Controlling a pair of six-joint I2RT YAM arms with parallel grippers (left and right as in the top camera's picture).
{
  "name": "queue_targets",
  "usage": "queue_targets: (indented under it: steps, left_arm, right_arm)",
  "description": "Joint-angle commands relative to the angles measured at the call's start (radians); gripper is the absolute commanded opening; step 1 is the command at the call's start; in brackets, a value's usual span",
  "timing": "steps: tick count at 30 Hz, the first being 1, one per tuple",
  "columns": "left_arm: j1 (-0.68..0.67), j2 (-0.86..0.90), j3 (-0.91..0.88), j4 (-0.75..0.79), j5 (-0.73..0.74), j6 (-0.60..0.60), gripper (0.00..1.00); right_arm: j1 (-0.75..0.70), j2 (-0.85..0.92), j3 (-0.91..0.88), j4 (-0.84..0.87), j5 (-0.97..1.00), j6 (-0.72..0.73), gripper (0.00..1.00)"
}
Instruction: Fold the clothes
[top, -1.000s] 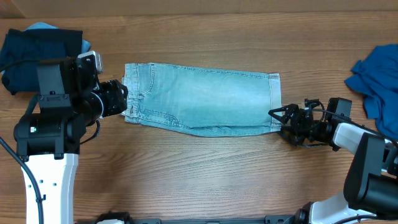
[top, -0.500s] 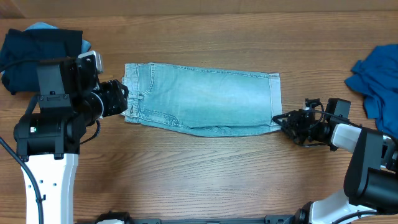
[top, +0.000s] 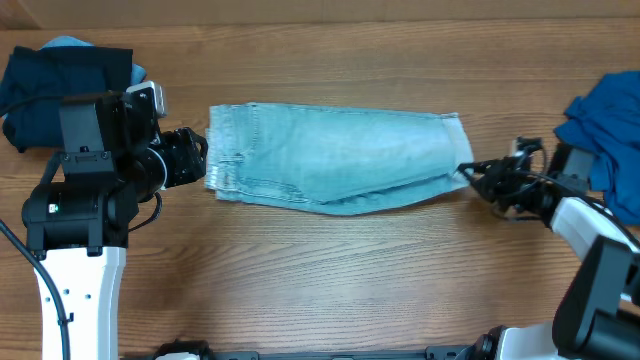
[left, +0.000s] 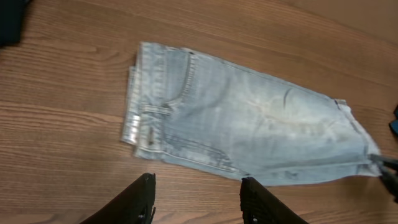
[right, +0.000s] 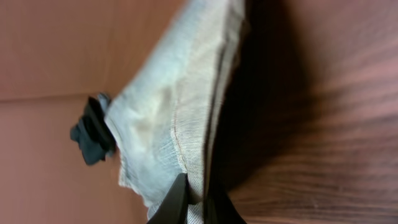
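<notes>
1. Since the earlier frame the right end effector (top: 476, 179) has drawn back toward the right edge. It has taken the hem end of the denim shorts (top: 330, 160) with it, so the whole garment now sits further right and its hem corner is raised off the tabletop (top: 320, 285).
2. Nearest, the right wrist view shows that end effector's fingers closed on the doubled hem edge, with fabric pinched between them.
3. The left end effector (left: 198, 200) hangs just beside the waistband. Its fingers are spread with nothing between them.
4. The shorts lie lengthwise mid-tabletop, waistband to the left. They look already doubled leg over leg, so I judge one fold done and the hem-to-waistband fold not yet made.
5. Farther back, a dark navy garment (top: 60, 80) sits at the left corner in a roughly squared heap. Whether it is folded I cannot tell.
6. A royal-blue garment (top: 605, 125) lies crumpled at the right edge, evidently unfolded, so most of the task remains.
</notes>
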Motion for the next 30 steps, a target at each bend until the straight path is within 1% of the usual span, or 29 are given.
queue_targets:
  steps: [1,5,14,17,18,19,20,21,23,24,25,30]
  left_arm:
    - [-0.007,-0.003,0.012,0.006,0.012,0.004,0.48]
    - [-0.007,-0.003,0.012,0.008,0.013,0.004,0.48]
    - [-0.006,-0.003,0.012,0.008,0.009,0.005,0.48]
    - [-0.006,-0.003,0.012,0.01,0.009,0.004,0.48]
    - [-0.007,-0.003,0.012,0.01,0.009,0.004,0.49]
    - [-0.006,-0.003,0.012,0.01,0.009,0.004,0.48]
    - [-0.006,-0.003,0.012,0.01,0.01,0.004,0.47]
    - [-0.007,-0.003,0.012,0.01,0.01,0.004,0.47]
    - [-0.007,-0.003,0.012,0.01,0.01,0.004,0.47]
    - [-0.006,-0.003,0.012,0.011,0.01,0.004,0.47]
    - [-0.007,-0.003,0.012,0.011,0.01,0.005,0.47]
    - [-0.007,-0.003,0.012,0.011,0.01,0.005,0.47]
  right_arm:
    - [-0.051,-0.058,0.051,-0.039,0.046,0.001,0.04]
    - [-0.059,-0.058,0.051,-0.174,0.246,0.0,0.04]
    - [-0.06,-0.058,0.051,-0.265,0.399,0.0,0.04]
    - [-0.06,-0.058,0.051,-0.275,0.415,-0.003,0.04]
    - [-0.06,-0.058,0.051,-0.274,0.415,-0.003,0.06]
    - [-0.06,-0.058,0.051,-0.274,0.416,-0.003,0.2]
    - [-0.06,-0.058,0.051,-0.274,0.42,-0.003,0.39]
    - [-0.06,-0.058,0.051,-0.276,0.434,-0.003,0.56]
    - [-0.06,-0.058,0.051,-0.299,0.508,0.048,0.72]
    - [-0.06,-0.058,0.051,-0.311,0.543,0.081,0.82]
    - [-0.062,-0.058,0.051,-0.32,0.565,0.11,0.87]
    - [-0.069,-0.057,0.051,-0.333,0.546,0.135,0.97]
